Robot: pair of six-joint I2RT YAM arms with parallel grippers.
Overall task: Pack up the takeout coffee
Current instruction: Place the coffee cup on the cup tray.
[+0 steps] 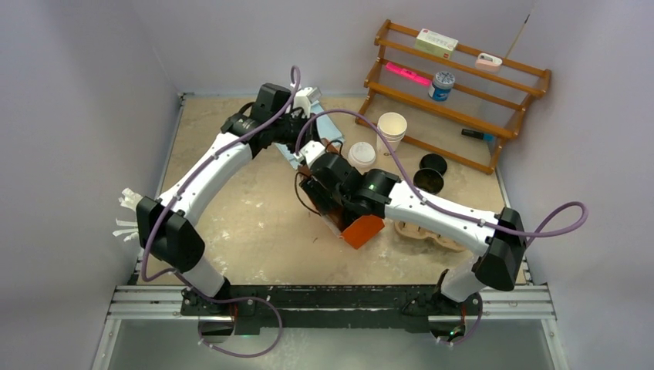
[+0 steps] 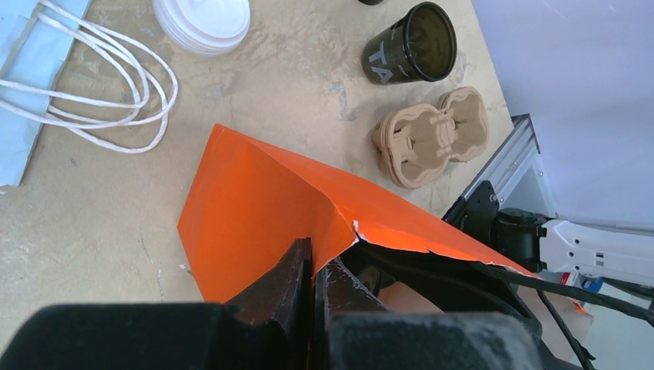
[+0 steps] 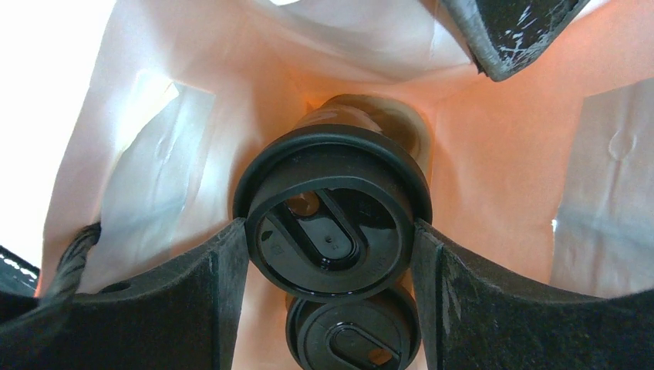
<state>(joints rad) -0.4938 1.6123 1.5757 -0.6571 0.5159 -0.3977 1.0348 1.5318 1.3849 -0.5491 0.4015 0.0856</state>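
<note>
Inside the orange paper bag (image 3: 501, 154), my right gripper (image 3: 330, 231) is shut on a takeout coffee cup (image 3: 332, 193) with a black lid. Its fingers press the lid's rim from both sides. A second lidded black cup (image 3: 355, 331) stands just below it on the bag's floor. My left gripper (image 2: 315, 266) is shut on the torn top edge of the orange bag (image 2: 254, 200) and holds its mouth. In the top view the orange bag (image 1: 361, 230) sits mid-table with the right wrist reaching into it. Two open black cups (image 1: 430, 171) stand further right.
A brown pulp carrier (image 1: 428, 231) lies right of the bag. White cups (image 1: 392, 127) and white lids (image 1: 361, 154) stand behind it. A blue bag (image 2: 31, 62) with white handles lies behind the orange bag. A wooden shelf (image 1: 463, 85) fills the back right corner.
</note>
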